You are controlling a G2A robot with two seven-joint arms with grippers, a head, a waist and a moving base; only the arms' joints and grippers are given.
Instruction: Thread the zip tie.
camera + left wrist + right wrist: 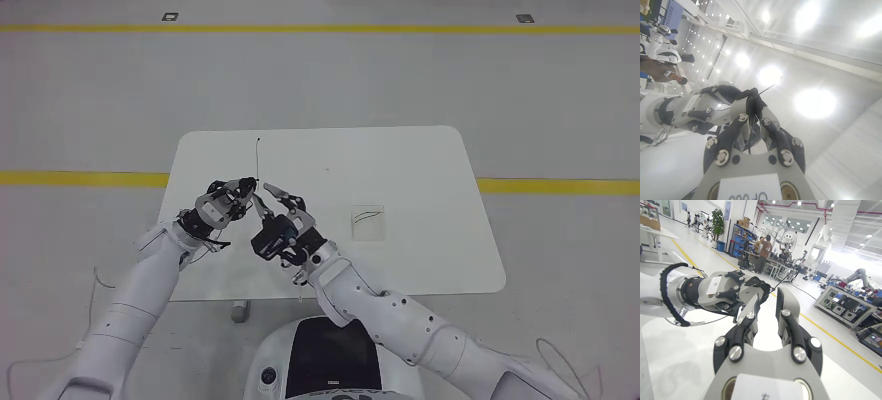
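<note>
A white table (420,160) lies below me. My left gripper (754,106) is clamped tight on the zip tie (770,87), which I hold up above the table's left half with its thin free end poking out past my fingertips. My right gripper (768,302) sits just beside the left one, jaws spread apart. Well off to the right, two thin dark curved strips lie in a small clear tray on the table, possibly more ties.

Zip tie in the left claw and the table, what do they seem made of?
Zip tie: thin black strip, likely semi-stiff plastic, since it juts straight from the shut left claw. Table: smooth matte white top, maybe laminate or painted board; the look leaves it open.
</note>
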